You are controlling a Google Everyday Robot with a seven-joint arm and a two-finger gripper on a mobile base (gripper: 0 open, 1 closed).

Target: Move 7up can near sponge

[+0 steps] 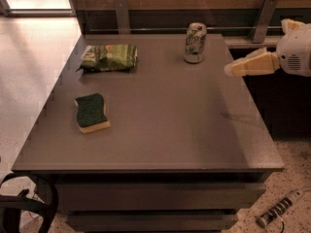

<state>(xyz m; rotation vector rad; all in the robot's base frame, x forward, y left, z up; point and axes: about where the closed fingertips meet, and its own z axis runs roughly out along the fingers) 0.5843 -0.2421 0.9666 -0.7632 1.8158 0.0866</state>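
**Tabletop holdings: can at rear, sponge at left, arm entering from right**

Item 1. 7up can: stands upright in the upper centre-right of the frame, near the rear edge of the table. Nothing touches it. Upright and unobstructed, it looks open to a side grasp from the right.

Item 2. Sponge: lies flat at centre left, green side up over its yellow base, well apart from the can. It appears to be the fixed reference for the task; open table surface lies around it on the right, which would suit setting the can down.

Item 3. Gripper: hangs above the table's right edge in the upper right of the frame, tip pointing left, lower right of the can and not touching it. It is fully open; it carries nothing. Judged as the approach stage, with the can not yet grasped.

Item 4. Green snack bag: lies flat in the upper left, above the sponge; not part of the task.

Containers. The can's top faces up; whether it is sealed, full or empty cannot be told. The bag looks closed; its contents are hidden.

Floor. A power strip lies at lower right.
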